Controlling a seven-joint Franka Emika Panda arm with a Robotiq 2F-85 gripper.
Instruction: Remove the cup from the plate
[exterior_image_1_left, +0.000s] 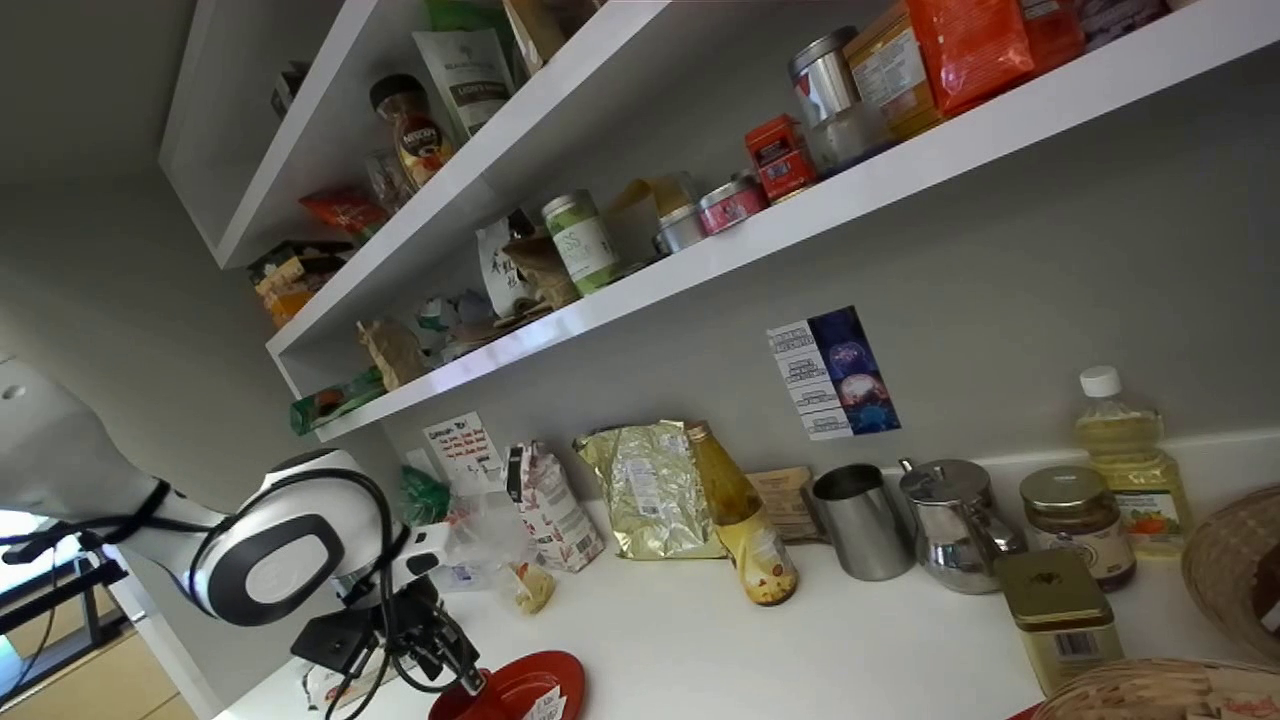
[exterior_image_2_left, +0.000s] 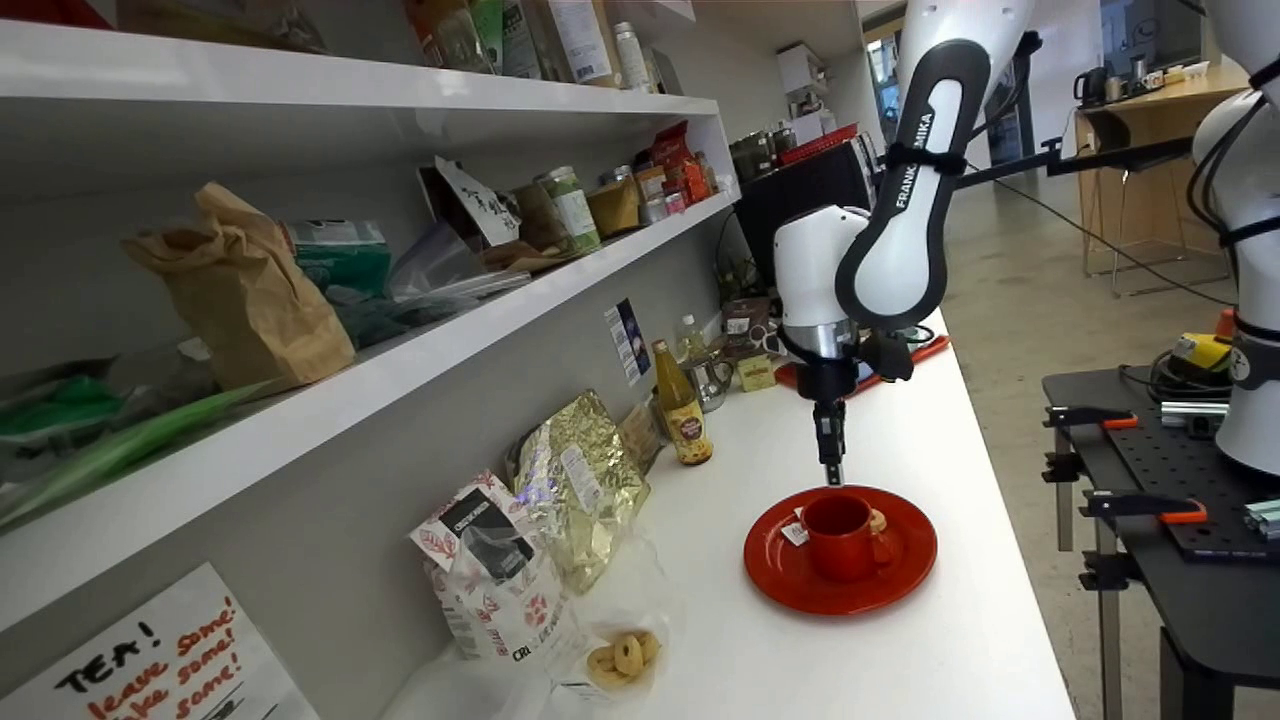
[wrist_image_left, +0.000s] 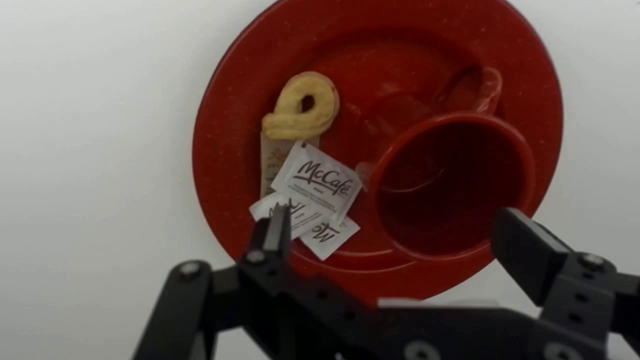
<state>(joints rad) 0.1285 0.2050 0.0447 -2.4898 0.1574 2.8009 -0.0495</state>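
The cup (exterior_image_2_left: 838, 550) is a red mug standing upright on the round red plate (exterior_image_2_left: 765, 565). In the wrist view the cup (wrist_image_left: 452, 185) is at the right of the plate (wrist_image_left: 215, 150), with its handle toward the top. My gripper (wrist_image_left: 395, 222) is open and empty. Its right fingertip overlaps the cup's near rim in the picture; its left fingertip is over the paper packets. In an exterior view the gripper (exterior_image_2_left: 833, 475) points down just above the cup's height, behind it. In an exterior view the cup (exterior_image_1_left: 465, 705) is partly cut off below the gripper (exterior_image_1_left: 472, 685). I cannot tell if they touch.
White paper packets (wrist_image_left: 320, 182) and a looped biscuit (wrist_image_left: 300, 107) lie on the plate beside the cup. Bags, a gold foil pack (exterior_image_2_left: 585, 490) and a bottle (exterior_image_2_left: 682, 405) stand along the wall. A bag of biscuits (exterior_image_2_left: 622, 660) lies nearby. A shelf (exterior_image_2_left: 560, 290) overhangs the wall side.
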